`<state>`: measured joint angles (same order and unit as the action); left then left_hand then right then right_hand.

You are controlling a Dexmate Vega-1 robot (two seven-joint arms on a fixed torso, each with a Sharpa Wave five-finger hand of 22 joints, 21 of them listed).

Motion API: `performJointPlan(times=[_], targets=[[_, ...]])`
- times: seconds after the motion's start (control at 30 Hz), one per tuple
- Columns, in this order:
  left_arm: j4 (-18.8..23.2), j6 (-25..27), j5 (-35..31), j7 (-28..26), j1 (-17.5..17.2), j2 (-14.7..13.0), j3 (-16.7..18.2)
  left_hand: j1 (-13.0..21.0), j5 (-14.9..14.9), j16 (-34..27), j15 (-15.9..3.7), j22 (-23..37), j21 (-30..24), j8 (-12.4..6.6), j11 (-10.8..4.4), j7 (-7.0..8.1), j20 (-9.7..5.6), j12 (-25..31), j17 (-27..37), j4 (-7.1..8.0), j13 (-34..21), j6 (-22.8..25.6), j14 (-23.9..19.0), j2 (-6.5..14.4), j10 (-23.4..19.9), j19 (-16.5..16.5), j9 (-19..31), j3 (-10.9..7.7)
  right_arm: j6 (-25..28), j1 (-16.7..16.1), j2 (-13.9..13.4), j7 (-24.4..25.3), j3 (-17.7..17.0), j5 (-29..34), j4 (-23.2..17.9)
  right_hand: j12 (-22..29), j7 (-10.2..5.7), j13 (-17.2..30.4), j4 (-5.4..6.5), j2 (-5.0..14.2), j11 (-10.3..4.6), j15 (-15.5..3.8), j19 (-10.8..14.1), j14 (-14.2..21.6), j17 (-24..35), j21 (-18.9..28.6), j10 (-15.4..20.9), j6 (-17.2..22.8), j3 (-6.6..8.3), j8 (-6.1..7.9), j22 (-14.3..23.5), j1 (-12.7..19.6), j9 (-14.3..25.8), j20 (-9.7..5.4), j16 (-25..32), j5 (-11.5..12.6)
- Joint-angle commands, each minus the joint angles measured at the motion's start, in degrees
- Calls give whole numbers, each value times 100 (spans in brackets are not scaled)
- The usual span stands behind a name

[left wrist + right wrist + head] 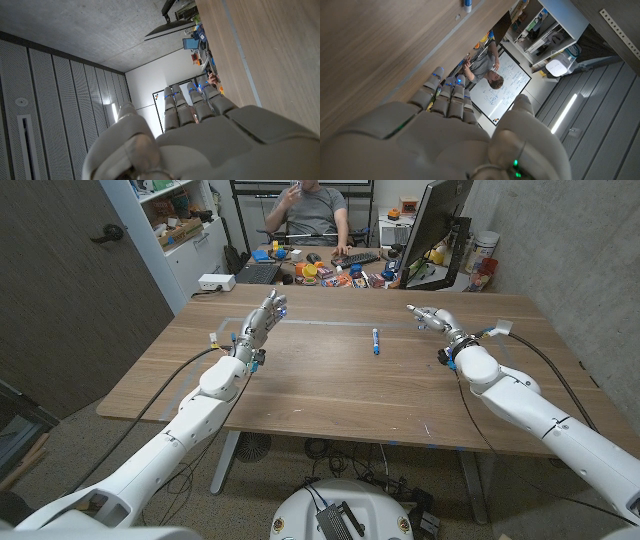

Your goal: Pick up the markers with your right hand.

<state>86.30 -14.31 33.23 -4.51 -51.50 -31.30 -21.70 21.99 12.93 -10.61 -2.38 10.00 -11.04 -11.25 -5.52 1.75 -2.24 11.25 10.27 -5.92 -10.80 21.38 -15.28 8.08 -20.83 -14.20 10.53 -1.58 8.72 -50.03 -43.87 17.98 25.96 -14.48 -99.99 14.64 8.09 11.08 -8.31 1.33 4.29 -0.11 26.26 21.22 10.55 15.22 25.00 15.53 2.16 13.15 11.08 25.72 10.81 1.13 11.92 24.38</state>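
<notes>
Both hands, the left hand [262, 320] and the right hand [432, 316], are held empty with fingers extended, so the marker [376, 340] mid-table toward the far edge is judged yet to be approached and pinched.

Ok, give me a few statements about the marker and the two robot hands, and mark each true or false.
1. The marker lies on the table between the two robot hands. True.
2. The right robot hand holds the marker. False: it holds nothing and is apart from the marker.
3. The left robot hand is raised with its fingers apart, holding nothing. True.
4. The marker stands upright. False: it lies flat on the wood.
5. A person sits behind the table. True.
</notes>
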Motion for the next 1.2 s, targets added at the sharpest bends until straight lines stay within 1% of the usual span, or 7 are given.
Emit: performJointPlan(times=[0.03,0.23,0.37,0.63,0.8,0.97,1.2], targets=[[72,39,51,-17,-85,-199,184,81,-1,-22,-360,28,-40,12,8,-4,-103,27,18,-23,-21,-18,-16,-8,-25,-51,29,-39,1830,610,71,278,779,1678,-263,32,35,5,-49,-31,12,9,118,129,28,78,110,167,-25,54,30,117,8,-8,64,72],[61,62,63,-10,-96,-232,203,85,-5,-21,-354,28,-40,9,17,-2,-105,26,18,-28,-21,-17,-13,-12,-20,-50,29,-48,2323,973,195,92,1216,2225,-211,23,80,2,-52,-60,19,35,330,165,35,170,131,199,-39,34,48,180,6,-78,47,118],[14,1,43,52,-70,-242,198,86,-7,-22,-354,28,-41,9,15,-6,-106,27,18,-30,-21,-21,-14,-14,-22,-52,29,-53,2312,1115,295,-1,1362,2394,-67,-4,94,1,-58,-79,28,46,396,136,35,201,84,184,-46,14,55,214,6,-114,22,141],[4,19,48,171,-51,-269,149,82,-14,-22,-355,28,-37,8,19,-6,-110,25,19,-32,-21,-24,-9,-25,-11,-43,29,-58,2625,1368,507,36,1781,3041,210,-33,90,0,-62,-89,29,63,364,84,38,195,36,196,-48,0,64,266,6,-110,-15,176],[0,-35,7,434,-16,-382,89,55,-22,5,-347,30,-24,38,8,-2,-108,-8,21,-25,-21,-112,76,-45,86,-3,29,-56,2897,1471,664,113,2032,3484,355,2,58,-2,-40,-102,33,26,385,198,47,213,164,334,-69,28,74,288,7,-102,14,217],[115,99,142,337,-91,-377,151,35,-26,4,-332,30,-13,42,5,-1,-146,-14,23,-18,-21,-140,92,-55,118,31,29,-53,3396,1757,759,-320,2416,3868,469,4,58,-3,-13,-109,29,34,406,226,56,228,198,388,-92,30,80,274,8,-109,15,240],[35,53,31,303,5,-446,201,18,-28,0,-339,30,-16,37,10,1,-153,-5,24,-12,-22,-142,98,-64,110,33,29,-51,3599,1945,882,-496,2770,4306,660,-3,54,-4,8,-100,9,19,417,228,65,239,202,438,-104,34,86,267,9,-132,9,259]])
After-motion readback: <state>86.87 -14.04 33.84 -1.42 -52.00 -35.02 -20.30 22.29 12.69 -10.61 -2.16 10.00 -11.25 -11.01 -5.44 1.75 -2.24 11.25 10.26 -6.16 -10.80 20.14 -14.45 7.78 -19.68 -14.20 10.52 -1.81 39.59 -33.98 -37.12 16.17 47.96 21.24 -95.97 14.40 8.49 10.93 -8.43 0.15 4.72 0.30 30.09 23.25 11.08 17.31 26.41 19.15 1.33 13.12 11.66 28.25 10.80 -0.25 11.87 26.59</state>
